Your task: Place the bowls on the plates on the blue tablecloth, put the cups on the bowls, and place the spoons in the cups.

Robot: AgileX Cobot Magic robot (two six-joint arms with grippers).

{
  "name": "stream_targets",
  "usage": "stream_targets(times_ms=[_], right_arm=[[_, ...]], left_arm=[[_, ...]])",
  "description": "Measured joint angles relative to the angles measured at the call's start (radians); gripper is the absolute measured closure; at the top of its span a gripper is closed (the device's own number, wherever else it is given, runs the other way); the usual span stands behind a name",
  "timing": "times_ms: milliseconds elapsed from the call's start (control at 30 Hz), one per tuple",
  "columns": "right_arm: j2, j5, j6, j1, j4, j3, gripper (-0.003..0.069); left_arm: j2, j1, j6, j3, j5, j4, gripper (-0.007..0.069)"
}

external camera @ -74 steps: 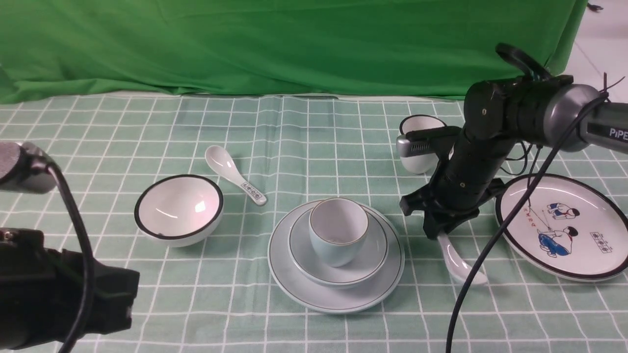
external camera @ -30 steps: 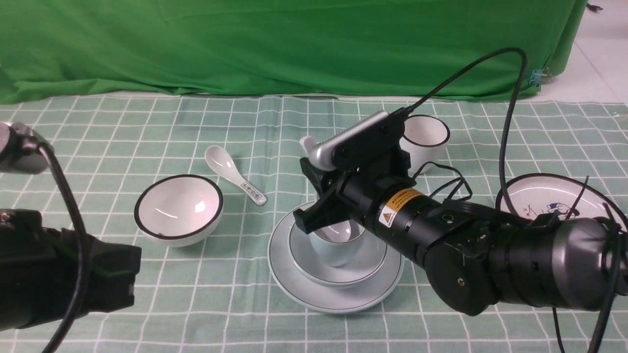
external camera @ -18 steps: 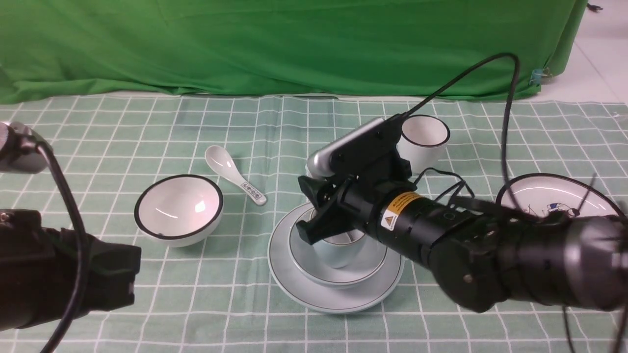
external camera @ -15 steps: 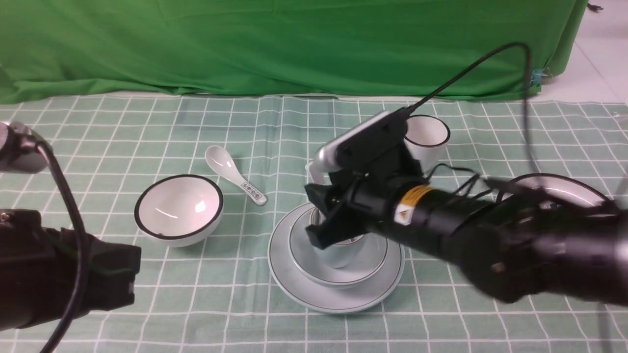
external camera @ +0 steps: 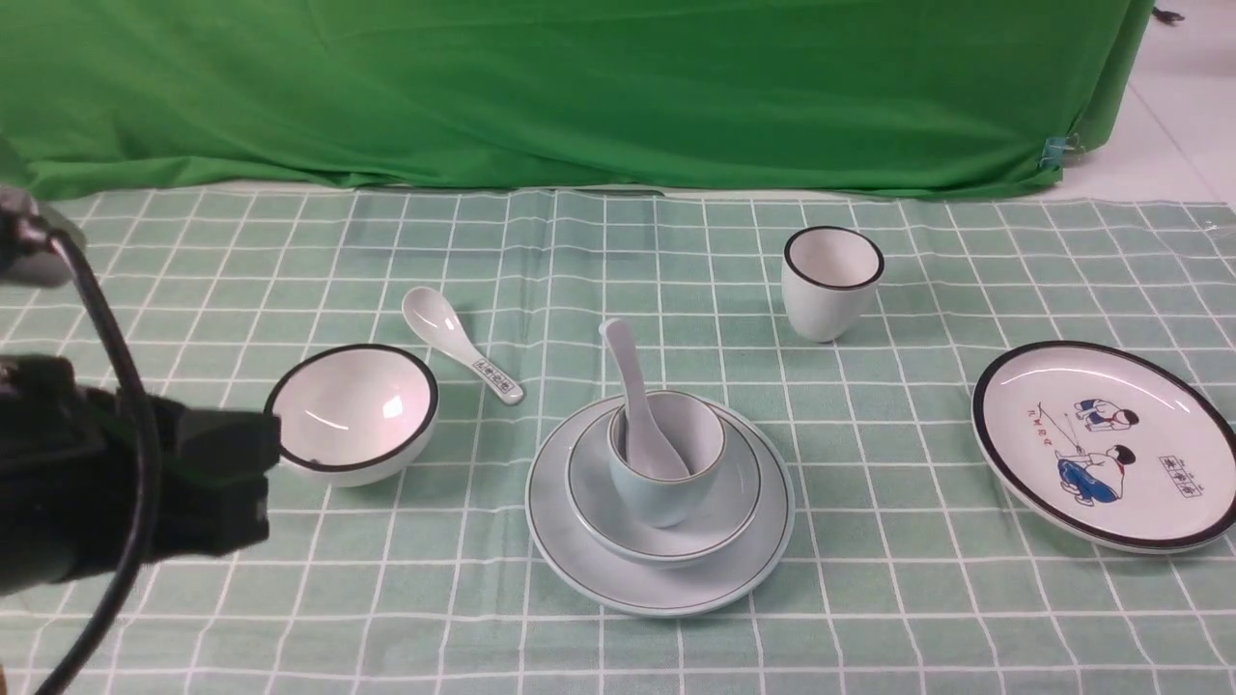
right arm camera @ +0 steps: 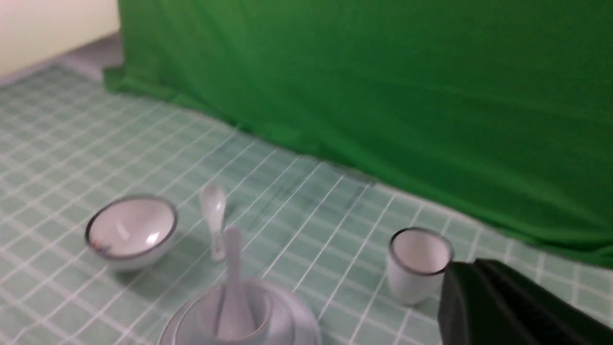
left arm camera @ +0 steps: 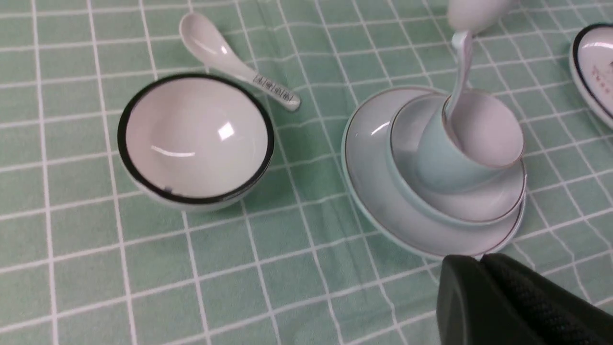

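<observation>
On the blue tablecloth (external camera: 676,251) a pale blue plate (external camera: 579,550) carries the pale blue bowl (external camera: 724,526), the pale blue cup (external camera: 652,497) and the plain spoon (external camera: 630,386) standing in the cup. The white black-rimmed bowl (external camera: 352,410) and the patterned spoon (external camera: 463,345) lie at the left. The white cup (external camera: 832,280) stands right of centre, the cartoon plate (external camera: 1106,444) far right. My left gripper (left arm camera: 479,259) is shut and empty near the white bowl. My right gripper (right arm camera: 471,264) is shut and empty out of the front view.
The green backdrop cloth (external camera: 579,87) hangs behind the table. My left arm (external camera: 135,483) and its cable fill the lower left of the front view, close to the white bowl. The right arm is out of the front view.
My right arm let go of the plain spoon into the blue cup and pulled back out of the front view. The left arm shifted slightly towards the white bowl.
</observation>
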Motion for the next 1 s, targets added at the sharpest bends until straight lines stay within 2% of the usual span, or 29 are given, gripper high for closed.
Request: stream_targets(times_ms=[33, 167, 300, 367, 600, 767, 1000], right_arm=[[-0.122, -0.008, 0.044, -0.027, -0.032, 0.045, 0.0633], [-0.325, -0.038, 0.071, -0.044, -0.049, 0.170, 0.0636], [-0.431, -0.105, 0.113, -0.046, -0.052, 0.269, 0.0636], [-0.483, -0.191, 0.125, -0.046, -0.052, 0.320, 0.0636], [-0.502, -0.254, 0.140, -0.046, -0.052, 0.331, 0.0608], [-0.502, -0.256, 0.141, -0.046, -0.052, 0.336, 0.0585], [-0.502, -0.256, 0.141, -0.046, -0.052, 0.336, 0.0572]], left_arm=[[0.000, 0.000, 0.000, 0.009, -0.050, 0.002, 0.0616], [0.000, 0.000, 0.000, 0.041, -0.139, 0.002, 0.0616], [0.000, 0.000, 0.000, 0.060, -0.166, 0.002, 0.0616], [0.000, 0.000, 0.000, 0.066, -0.159, 0.001, 0.0616], [-0.087, 0.000, 0.048, 0.094, -0.082, -0.015, 0.0616], [-0.287, 0.000, 0.066, 0.185, -0.115, -0.015, 0.0615], [-0.380, 0.000, 0.077, 0.220, -0.143, -0.015, 0.0615]])
